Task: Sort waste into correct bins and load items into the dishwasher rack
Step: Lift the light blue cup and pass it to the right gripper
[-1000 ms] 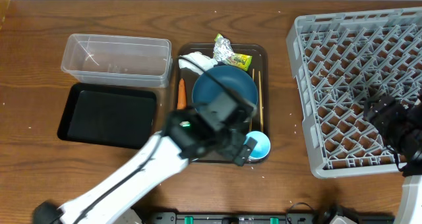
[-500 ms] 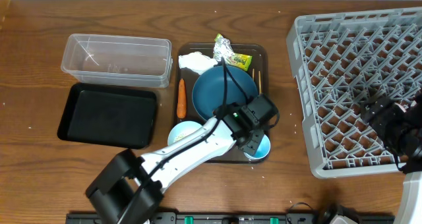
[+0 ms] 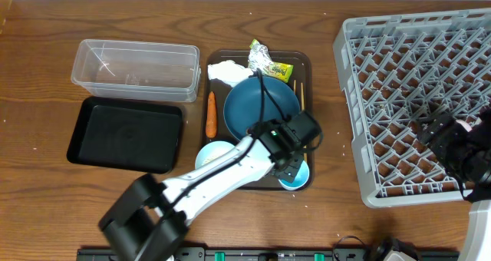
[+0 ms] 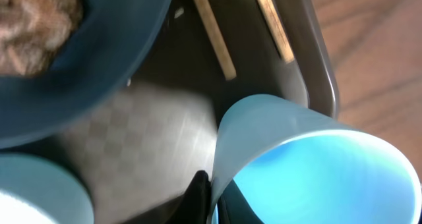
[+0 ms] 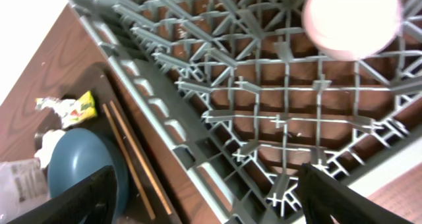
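My left gripper (image 3: 295, 167) is shut on the rim of the small blue cup (image 3: 294, 176) at the front right corner of the brown serving tray (image 3: 308, 61). In the left wrist view one black finger (image 4: 198, 192) presses the cup's wall (image 4: 316, 165) from outside. The dark blue dish (image 3: 257, 104) holds a brown food lump (image 4: 33, 20), with chopsticks (image 3: 301, 107) beside it. My right gripper (image 5: 211, 207) stands open above the grey dishwasher rack (image 3: 414, 84), where a pink cup (image 5: 353, 20) lies.
On the serving tray are a carrot (image 3: 211, 113), a white napkin (image 3: 226, 71), a wrapper (image 3: 268, 61) and a white bowl (image 3: 213, 153). The clear tub (image 3: 134, 67) and the black tray (image 3: 126, 134) sit at the left.
My left arm came down onto the blue cup and its jaws closed on the rim. The cup shifted slightly toward the tray's front. The right arm barely moved.
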Controlling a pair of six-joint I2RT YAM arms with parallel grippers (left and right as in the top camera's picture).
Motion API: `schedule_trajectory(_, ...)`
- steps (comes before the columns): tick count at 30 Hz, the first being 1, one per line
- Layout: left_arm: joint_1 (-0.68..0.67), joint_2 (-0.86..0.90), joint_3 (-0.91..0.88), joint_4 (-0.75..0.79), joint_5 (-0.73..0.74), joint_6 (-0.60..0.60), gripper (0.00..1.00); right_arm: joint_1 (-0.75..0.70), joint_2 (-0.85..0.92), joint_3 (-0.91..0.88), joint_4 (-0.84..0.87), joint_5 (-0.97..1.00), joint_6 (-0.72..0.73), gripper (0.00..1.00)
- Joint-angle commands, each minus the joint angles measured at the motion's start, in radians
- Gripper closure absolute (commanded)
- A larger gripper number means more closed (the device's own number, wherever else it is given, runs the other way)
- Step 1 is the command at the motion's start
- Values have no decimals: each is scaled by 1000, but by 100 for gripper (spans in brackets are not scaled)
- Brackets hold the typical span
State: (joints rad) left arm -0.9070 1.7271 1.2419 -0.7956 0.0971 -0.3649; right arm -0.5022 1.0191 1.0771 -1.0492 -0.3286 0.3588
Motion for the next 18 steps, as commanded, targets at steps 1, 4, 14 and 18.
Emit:
schedule_trajectory(1,50,-146,61,-24,85,56,94,-4,-1,14,5,-82,-67,21)
schedule_trajectory(4,148,-275,61,-42,152,65,94,-4,-1,14,6,-175,-139,24)
schedule_trajectory(14,590,-460,60,111,972,71,94,100,-1,14,2,-1045,-544,32)
schedule_trajectory(18,622,-456,60,203,1151,-3,94,208,-1,14,27,-1149,-587,29)
